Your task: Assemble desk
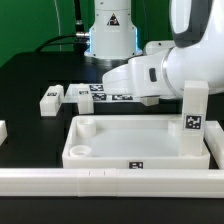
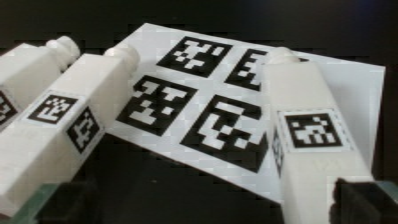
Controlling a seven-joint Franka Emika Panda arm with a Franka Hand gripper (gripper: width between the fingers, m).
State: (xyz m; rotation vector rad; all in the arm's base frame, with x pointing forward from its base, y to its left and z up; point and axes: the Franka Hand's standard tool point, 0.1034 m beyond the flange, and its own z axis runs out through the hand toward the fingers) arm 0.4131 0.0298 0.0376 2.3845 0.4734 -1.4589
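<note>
The desk top (image 1: pixel 140 145), a white tray with a raised rim, lies at the front of the exterior view. One white tagged leg (image 1: pixel 195 112) stands upright in its corner at the exterior view's right. Three loose legs (image 1: pixel 50 100) (image 1: pixel 78 93) (image 1: pixel 100 92) lie behind it on the black table. My arm (image 1: pixel 160 70) reaches over them and hides the fingers in this view. In the wrist view my gripper (image 2: pixel 217 205) is open above the table, holding nothing. One leg (image 2: pixel 302 125) runs just inside one dark finger (image 2: pixel 365 200). Two more legs (image 2: pixel 32 95) (image 2: pixel 80 115) lie by the other finger.
The marker board (image 2: pixel 199 88) with its square tags lies flat between the loose legs, partly hidden under my arm in the exterior view. A long white rail (image 1: pixel 110 182) runs along the front edge. Another white piece (image 1: pixel 3 130) shows at the exterior view's left.
</note>
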